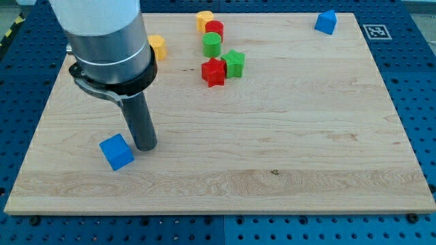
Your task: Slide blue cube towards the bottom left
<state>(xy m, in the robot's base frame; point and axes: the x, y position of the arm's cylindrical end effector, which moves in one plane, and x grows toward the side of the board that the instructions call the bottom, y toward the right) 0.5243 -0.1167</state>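
Blue cube (pixel 116 152) sits near the board's (pixel 286 177) bottom-left corner, a short way in from both edges, one corner turned toward the bottom edge. My tip (pixel 145 147) rests on the wood just beside the cube's upper-right face, touching or nearly so; contact cannot be confirmed. No jaws on this tool: it is a plain rod, nothing to spread or pinch. Key relation: the cube lies down and left of the tip, so tip, cube and bottom-left corner fall roughly on one line. Judgement: a push along that line should carry the cube on toward the corner; an off-centre contact could spin it. Other blocks cluster near the top edge, well apart: red star (pixel 213 72), green star (pixel 234 63).
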